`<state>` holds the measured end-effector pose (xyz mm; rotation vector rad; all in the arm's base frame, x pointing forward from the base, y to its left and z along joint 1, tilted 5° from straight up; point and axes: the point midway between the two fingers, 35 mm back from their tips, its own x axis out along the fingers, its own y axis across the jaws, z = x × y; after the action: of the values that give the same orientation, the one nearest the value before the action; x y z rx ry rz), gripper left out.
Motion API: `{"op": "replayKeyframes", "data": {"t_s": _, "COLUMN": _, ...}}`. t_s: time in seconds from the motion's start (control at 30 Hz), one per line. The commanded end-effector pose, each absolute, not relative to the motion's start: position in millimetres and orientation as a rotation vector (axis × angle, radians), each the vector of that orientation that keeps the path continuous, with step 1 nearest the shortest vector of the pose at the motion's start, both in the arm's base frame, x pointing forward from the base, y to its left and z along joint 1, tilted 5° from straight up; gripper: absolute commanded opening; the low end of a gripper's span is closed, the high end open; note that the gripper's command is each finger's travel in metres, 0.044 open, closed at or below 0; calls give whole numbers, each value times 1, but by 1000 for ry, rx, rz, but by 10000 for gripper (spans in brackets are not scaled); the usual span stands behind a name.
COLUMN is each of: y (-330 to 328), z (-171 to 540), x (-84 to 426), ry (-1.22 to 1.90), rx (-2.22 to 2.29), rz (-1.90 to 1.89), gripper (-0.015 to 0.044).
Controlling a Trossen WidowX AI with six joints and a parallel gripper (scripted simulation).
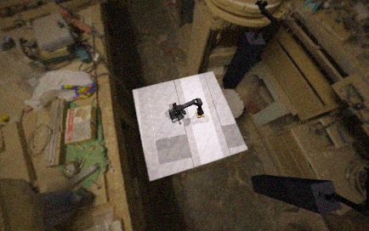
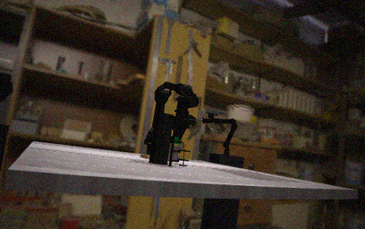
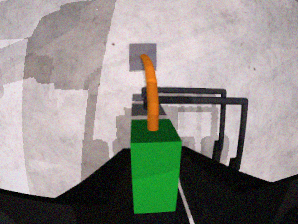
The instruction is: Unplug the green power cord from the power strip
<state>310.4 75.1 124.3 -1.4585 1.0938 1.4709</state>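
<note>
The green plug (image 3: 156, 175) (image 2: 177, 140) stands upright at the bottom middle of the wrist view. Its orange cord (image 3: 153, 100) (image 1: 200, 115) runs from its top end to a flat grey square (image 3: 135, 56). My gripper (image 3: 154, 155) (image 2: 177, 137) is shut on the green plug, with a black finger against each side. A dark grey piece (image 3: 145, 109), perhaps part of the power strip, shows just beyond the plug. Most of the strip is hidden by the plug and fingers, and I cannot tell whether the plug sits in a socket.
A thin black bar frame (image 3: 200, 100) (image 2: 184, 151) stands close beside the plug, to the right in the wrist view, with its uprights near the right finger. The pale table (image 1: 149, 166) (image 2: 105, 168) lies beneath. The arm's base (image 1: 175, 114) (image 2: 159, 149) stands close by.
</note>
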Motion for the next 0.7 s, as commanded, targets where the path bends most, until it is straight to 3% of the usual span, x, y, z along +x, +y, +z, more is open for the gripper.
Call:
{"op": "replayKeyframes", "data": {"t_s": 0.0, "y": 76, "z": 124, "x": 311, "ry": 1091, "rx": -1459, "rz": 1467, "gripper": 0}}
{"op": "replayKeyframes", "data": {"t_s": 0.67, "y": 105, "z": 124, "x": 303, "ry": 1090, "rx": -1458, "rz": 1470, "gripper": 0}}
